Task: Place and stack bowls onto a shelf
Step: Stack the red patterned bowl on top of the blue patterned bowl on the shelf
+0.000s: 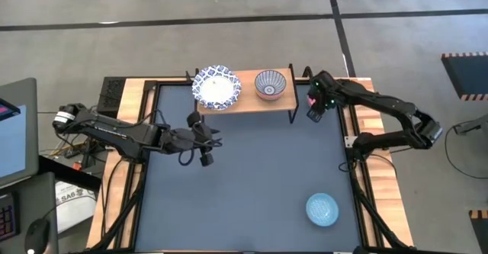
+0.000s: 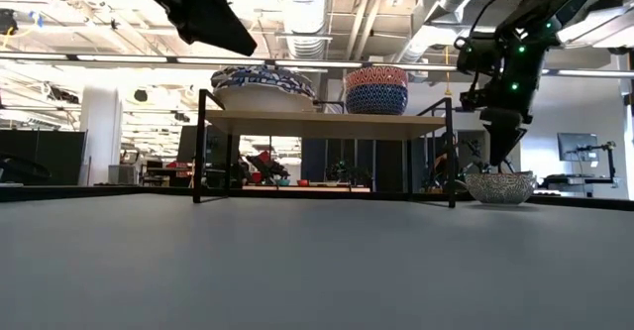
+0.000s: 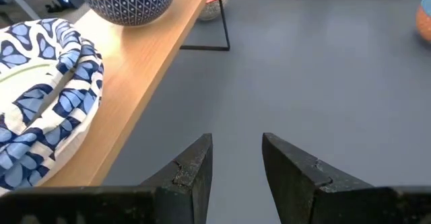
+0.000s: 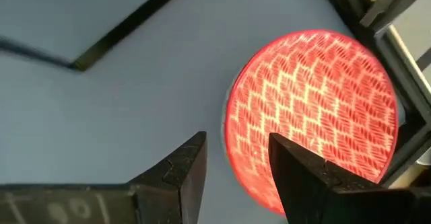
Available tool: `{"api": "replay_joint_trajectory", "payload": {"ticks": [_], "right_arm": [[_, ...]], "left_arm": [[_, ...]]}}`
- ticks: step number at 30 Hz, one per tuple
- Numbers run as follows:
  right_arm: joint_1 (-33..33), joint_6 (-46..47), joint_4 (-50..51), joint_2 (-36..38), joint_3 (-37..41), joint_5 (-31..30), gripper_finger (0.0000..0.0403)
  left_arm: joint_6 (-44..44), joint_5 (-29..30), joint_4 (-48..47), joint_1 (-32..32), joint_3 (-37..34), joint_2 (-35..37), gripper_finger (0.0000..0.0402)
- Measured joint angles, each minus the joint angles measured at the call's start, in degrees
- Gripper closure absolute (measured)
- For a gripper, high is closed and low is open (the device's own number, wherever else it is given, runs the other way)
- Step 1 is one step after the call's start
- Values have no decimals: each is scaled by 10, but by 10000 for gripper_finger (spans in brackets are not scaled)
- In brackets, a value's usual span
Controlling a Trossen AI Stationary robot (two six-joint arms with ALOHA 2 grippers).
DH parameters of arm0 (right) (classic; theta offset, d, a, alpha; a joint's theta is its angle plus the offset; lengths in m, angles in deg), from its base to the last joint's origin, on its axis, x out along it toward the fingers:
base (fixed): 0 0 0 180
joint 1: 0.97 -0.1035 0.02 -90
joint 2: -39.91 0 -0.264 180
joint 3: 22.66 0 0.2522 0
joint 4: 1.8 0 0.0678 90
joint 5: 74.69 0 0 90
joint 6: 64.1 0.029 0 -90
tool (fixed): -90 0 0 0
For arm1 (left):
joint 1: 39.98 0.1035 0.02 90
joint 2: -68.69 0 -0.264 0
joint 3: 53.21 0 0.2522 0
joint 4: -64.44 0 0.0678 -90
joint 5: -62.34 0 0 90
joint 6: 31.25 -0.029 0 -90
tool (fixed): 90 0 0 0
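Observation:
The shelf [image 1: 245, 102] stands at the table's far edge. On it sit a stack of wide white bowls with blue rims [image 1: 216, 88] and a small red-and-blue patterned bowl [image 1: 270, 84]. A red bowl [image 4: 316, 109] lies on the table just right of the shelf, also in the high view [image 1: 311, 99]. My right gripper [image 4: 237, 163] is open above it, with the bowl's near rim between the fingers. A light-blue bowl [image 1: 322, 209] lies at the front right. My left gripper [image 1: 204, 144] is open and empty, in front of the shelf's left part.
The shelf's black legs [image 2: 451, 157] stand next to the red bowl, which shows in the low view [image 2: 500, 186]. The table's wooden frame [image 1: 366, 143] runs close behind the right gripper. The dark-blue tabletop [image 1: 252, 185] stretches in front of the shelf.

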Motion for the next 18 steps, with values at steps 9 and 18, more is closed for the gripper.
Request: {"api": "replay_joint_trajectory", "payload": {"ticks": [9, 18], "right_arm": [[5, 13, -14, -92, 0, -3, 223], [5, 40, -22, -147, -1, -42, 352]], "left_arm": [[3, 1, -1, -2, 0, 3, 285], [6, 3, -15, -3, 0, 3, 285]]}}
